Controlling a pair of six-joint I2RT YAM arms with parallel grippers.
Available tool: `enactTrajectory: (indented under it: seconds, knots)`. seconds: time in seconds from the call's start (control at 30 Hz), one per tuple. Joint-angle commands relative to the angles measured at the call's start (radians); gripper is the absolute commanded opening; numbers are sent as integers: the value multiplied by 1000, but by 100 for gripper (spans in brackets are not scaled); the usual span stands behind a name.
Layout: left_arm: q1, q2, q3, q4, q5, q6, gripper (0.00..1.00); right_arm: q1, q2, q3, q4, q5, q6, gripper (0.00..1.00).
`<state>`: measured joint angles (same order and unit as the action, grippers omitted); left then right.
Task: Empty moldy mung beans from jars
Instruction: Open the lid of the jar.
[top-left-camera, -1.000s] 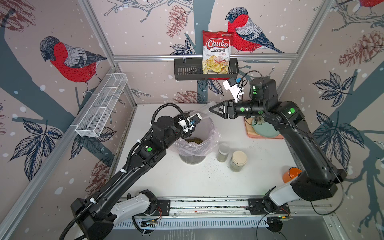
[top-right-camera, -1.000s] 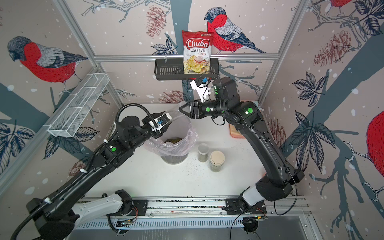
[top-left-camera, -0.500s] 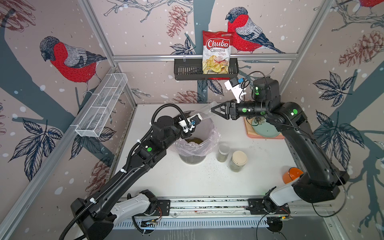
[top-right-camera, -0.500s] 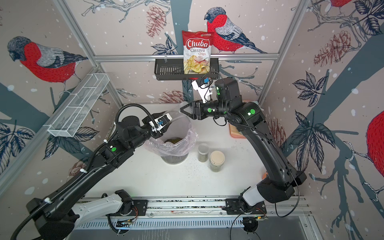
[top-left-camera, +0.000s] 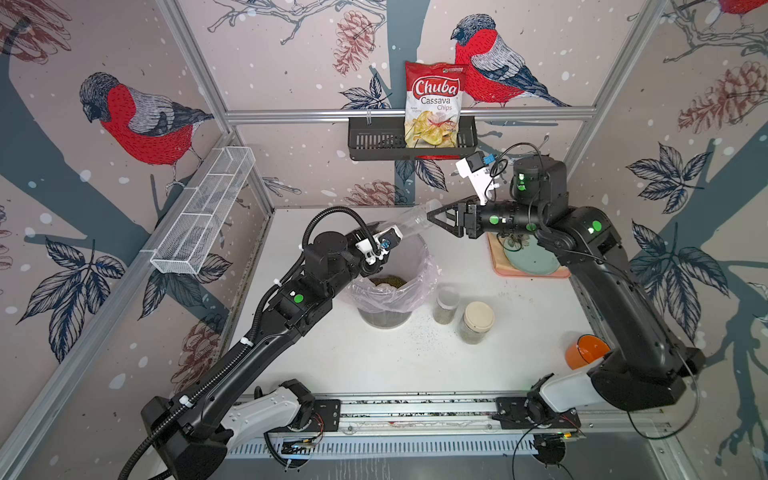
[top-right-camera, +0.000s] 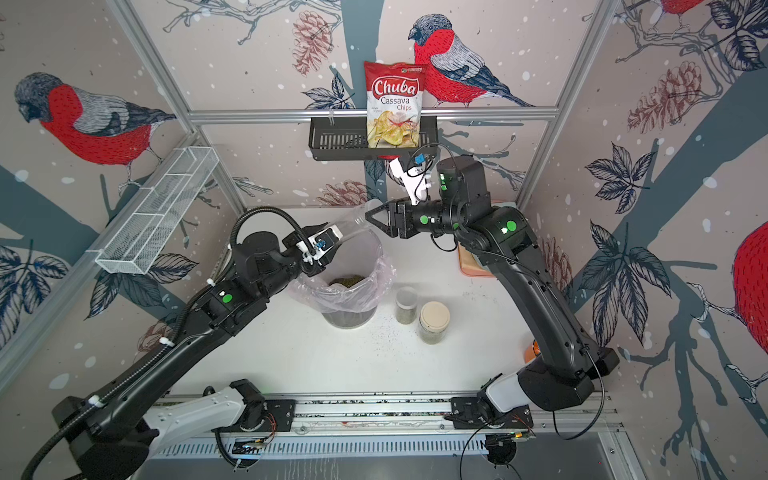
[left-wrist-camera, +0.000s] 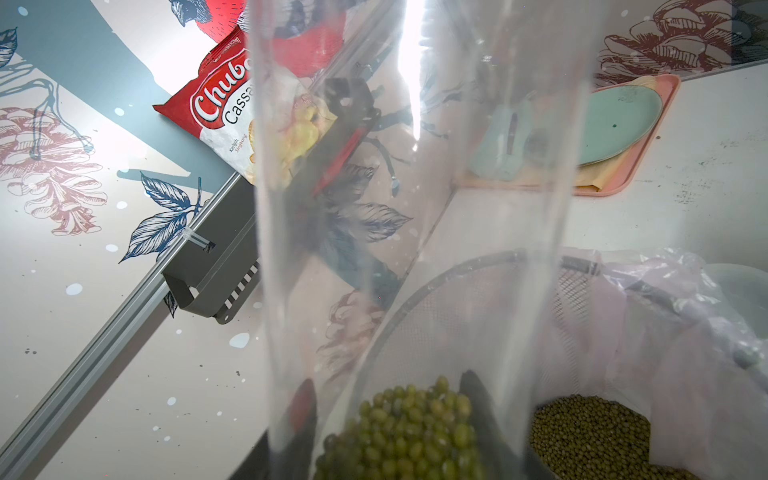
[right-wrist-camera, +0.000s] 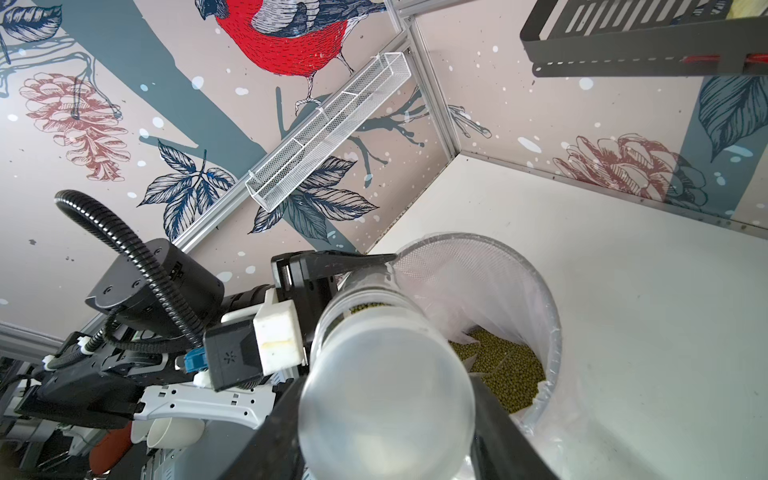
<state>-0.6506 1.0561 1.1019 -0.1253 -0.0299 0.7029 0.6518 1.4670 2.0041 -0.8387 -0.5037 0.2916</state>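
tall jar (top-left-camera: 415, 221), clamped by left gripper (left-wrist-camera: 390, 415) and right gripper (top-left-camera: 432, 217), tilted over bin (top-left-camera: 429, 274) with mung beans (left-wrist-camera: 415, 440) resting in its lower end.

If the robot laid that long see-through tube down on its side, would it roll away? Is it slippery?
Probably yes: the tube is round and smooth all along, so it would likely roll. Its shiny wall looks slippery, which may be why the right gripper clamps its end. It seems light, with few mung beans left inside.
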Motion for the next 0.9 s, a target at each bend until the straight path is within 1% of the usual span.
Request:
enactTrajectory:
  seconds: [0.0,0.47,0.73,0.87]
  knots:
    - [2,-5,1,27,-10,-3,35,-9,-7,-2,33,-4,2,55]
    - [0,-23,6,25,2,-13,35,-102,3,-18,68,-26,13,54]
    - [-3,-19,-11,43,-13,-6,35,-111,25,0,68,-43,9,54]
    - [-4,-25,-10,42,-8,0,35,-115,27,9,65,-28,8,54]
